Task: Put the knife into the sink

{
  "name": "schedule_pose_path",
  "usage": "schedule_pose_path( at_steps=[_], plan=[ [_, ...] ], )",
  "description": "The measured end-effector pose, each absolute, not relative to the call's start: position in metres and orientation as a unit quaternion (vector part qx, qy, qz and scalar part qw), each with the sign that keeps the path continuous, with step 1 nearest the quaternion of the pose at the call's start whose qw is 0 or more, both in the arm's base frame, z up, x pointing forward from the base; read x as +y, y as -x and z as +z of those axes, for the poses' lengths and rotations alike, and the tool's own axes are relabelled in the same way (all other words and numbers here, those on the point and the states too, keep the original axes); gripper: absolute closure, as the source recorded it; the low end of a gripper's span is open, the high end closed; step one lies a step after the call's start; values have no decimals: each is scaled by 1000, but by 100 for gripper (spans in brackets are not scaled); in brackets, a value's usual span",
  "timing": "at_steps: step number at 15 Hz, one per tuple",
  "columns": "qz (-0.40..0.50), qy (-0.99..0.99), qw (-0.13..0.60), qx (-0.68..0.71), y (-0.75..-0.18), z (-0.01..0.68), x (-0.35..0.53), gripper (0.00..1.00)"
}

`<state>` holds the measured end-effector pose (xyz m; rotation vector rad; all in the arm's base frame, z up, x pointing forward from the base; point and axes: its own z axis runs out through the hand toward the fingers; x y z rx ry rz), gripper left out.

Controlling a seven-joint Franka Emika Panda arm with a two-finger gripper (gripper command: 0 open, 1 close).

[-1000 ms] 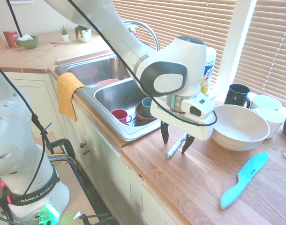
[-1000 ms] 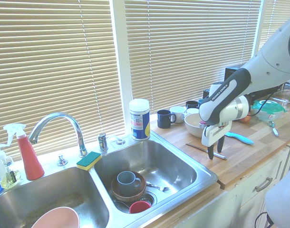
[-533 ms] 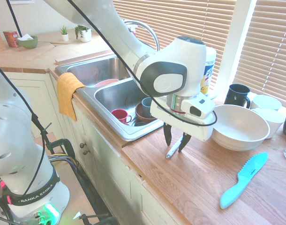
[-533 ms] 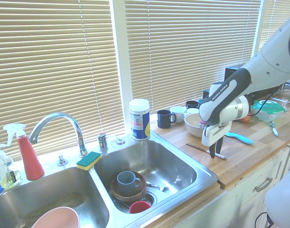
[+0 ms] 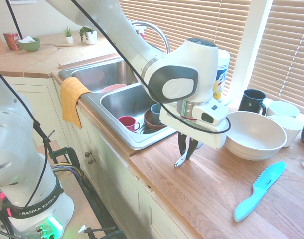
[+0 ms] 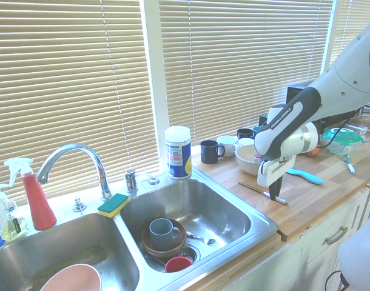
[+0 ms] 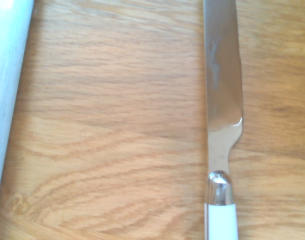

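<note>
The knife (image 5: 180, 161) is a slim table knife with a shiny blade (image 7: 222, 90) and a white handle. It lies on the wooden counter just right of the sink (image 5: 137, 142). My gripper (image 5: 186, 155) points straight down with its fingers shut on the knife's handle. In the second exterior view the gripper (image 6: 275, 196) stands on the knife (image 6: 255, 190), whose blade points toward the steel sink (image 6: 258, 225). The knife still rests on the wood.
A large white bowl (image 5: 254, 134), a black mug (image 5: 251, 101) and a teal plastic knife (image 5: 259, 191) lie beyond the gripper. The near basin holds a red cup (image 5: 128, 123) and a brown bowl with a mug (image 6: 164, 233). An orange cloth (image 5: 72, 99) hangs over the sink's front.
The fingers stood wide apart on either side of the knife and have closed onto its handle. The arm itself has hardly moved.
</note>
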<state>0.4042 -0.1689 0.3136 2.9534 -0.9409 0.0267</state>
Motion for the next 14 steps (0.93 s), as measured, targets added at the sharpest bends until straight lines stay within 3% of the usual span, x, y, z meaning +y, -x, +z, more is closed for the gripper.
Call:
schedule_pose_path(
  at_steps=[9,14],
  plan=[
    [11,-946,-1,-325,-408,318,-156,100],
    [27,-941,-9,-337,-417,355,-125,100]
  ],
)
